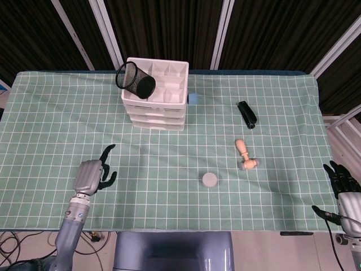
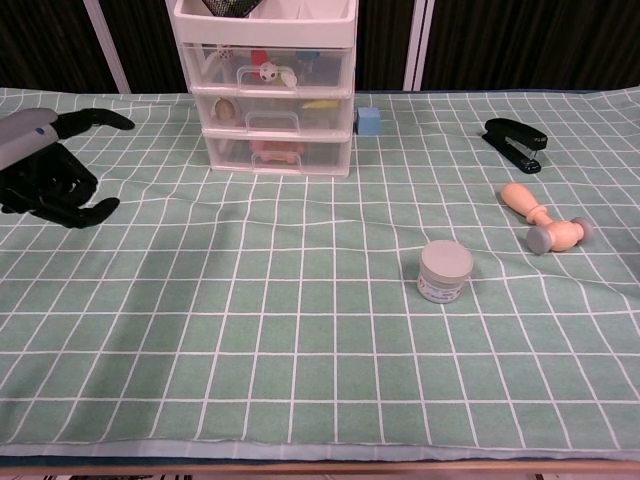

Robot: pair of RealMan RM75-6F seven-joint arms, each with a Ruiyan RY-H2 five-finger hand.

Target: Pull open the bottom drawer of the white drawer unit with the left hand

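White drawer unit (image 2: 265, 85), far-left worktop (image 2: 320, 330): bottom drawer (image 2: 280, 155) closed, probably light, rigid, smooth plastic, best hooked at its front handle (image 2: 274, 148); left hand (image 2: 45, 165) empty, fingers apart, well short.

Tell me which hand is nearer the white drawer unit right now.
Left. The left hand hovers in front of the white drawer unit, toward its left; the right hand sits at the table's far right edge.

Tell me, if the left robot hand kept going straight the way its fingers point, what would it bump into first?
Probably the white drawer unit. The left robot hand points up the cloth toward it with nothing between, though depth is hard to judge.
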